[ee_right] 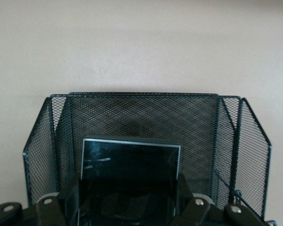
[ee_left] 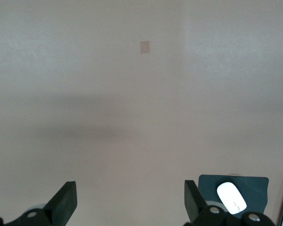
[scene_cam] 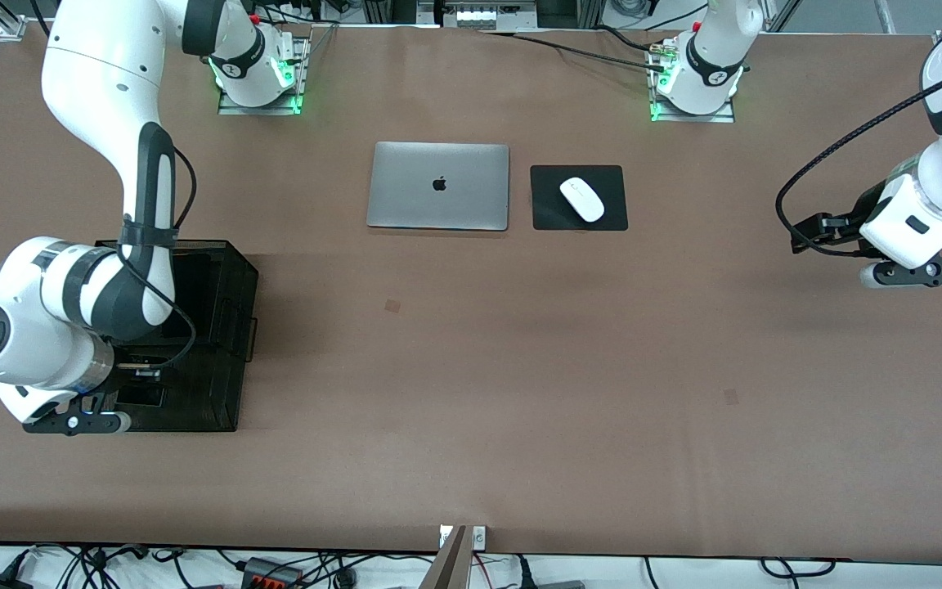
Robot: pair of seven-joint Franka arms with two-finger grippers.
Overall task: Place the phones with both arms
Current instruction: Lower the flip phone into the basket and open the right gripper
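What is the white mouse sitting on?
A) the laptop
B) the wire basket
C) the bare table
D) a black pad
D: the white mouse lies on a black pad, beside the closed laptop and apart from it.

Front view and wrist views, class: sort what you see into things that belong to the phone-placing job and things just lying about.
Belongs to the job:
- black phone, held in the right gripper over the black mesh organizer
- left gripper, open, waiting over bare table

Just lying about:
- silver laptop
- white mouse on its black mouse pad
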